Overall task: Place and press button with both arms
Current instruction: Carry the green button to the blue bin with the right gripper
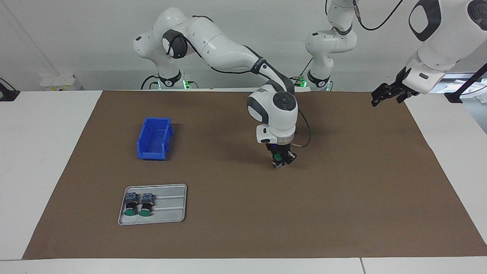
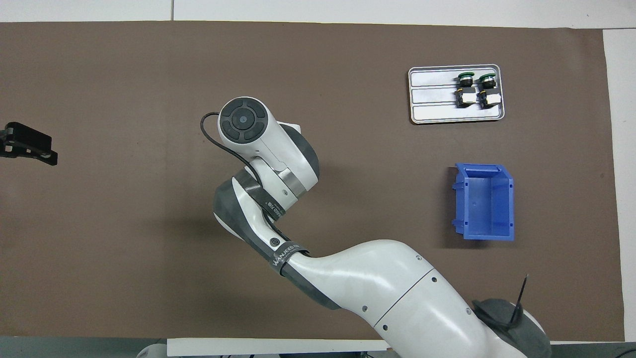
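Observation:
My right gripper (image 1: 282, 161) hangs low over the middle of the brown mat and is shut on a button (image 1: 279, 156), whose green cap shows between the fingers. I cannot tell whether the button touches the mat. In the overhead view the right arm's wrist hides both the gripper and the button. Two more buttons (image 1: 131, 203) (image 1: 146, 204) lie side by side on a grey tray (image 1: 171, 207), also seen from overhead (image 2: 466, 89) (image 2: 487, 90). My left gripper (image 1: 384, 94) waits raised over the mat's edge at the left arm's end (image 2: 30, 144).
A blue plastic bin (image 1: 154, 139) stands on the mat nearer to the robots than the tray (image 2: 432, 102), toward the right arm's end; it shows from overhead too (image 2: 487, 201). My two white arms with green-lit bases (image 1: 317, 82) stand at the robots' edge.

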You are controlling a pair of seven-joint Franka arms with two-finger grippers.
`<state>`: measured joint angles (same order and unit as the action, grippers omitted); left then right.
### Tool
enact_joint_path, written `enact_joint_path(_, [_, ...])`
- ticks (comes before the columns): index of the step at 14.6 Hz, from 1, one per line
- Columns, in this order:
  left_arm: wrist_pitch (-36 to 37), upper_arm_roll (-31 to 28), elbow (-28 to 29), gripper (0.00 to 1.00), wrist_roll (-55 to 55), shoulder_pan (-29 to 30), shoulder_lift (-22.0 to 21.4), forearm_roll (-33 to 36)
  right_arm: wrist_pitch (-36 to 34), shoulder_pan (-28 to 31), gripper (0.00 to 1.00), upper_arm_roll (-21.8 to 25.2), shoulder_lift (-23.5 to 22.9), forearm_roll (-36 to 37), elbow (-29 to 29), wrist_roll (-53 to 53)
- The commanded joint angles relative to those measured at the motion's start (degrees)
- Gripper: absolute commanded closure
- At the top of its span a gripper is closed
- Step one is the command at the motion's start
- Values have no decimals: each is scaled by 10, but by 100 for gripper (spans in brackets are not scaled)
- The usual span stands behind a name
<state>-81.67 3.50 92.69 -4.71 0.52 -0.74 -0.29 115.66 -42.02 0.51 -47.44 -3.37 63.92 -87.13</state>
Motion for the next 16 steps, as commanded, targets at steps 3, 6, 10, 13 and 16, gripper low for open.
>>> enact_joint_path(3, [4, 3, 9, 0, 1, 4, -11, 10, -77, 33, 100, -2, 66, -5, 13, 112])
enact_joint_path(6, [4, 3, 9, 0, 1, 4, -11, 10, -155, 76, 100, -2, 159, -6, 79, 243])
enact_joint_path(10, [4, 3, 9, 0, 0, 4, -11, 10, -113, 164, 100, -2, 373, -8, 352, 478])
enact_joint_path(13, [4, 3, 9, 0, 1, 4, -11, 10, -80, 219, 100, -1, 482, -8, 495, 627])
enact_joint_path(16, [4, 3, 9, 0, 1, 4, -11, 10, -79, 289, 100, -1, 535, -3, 552, 765])
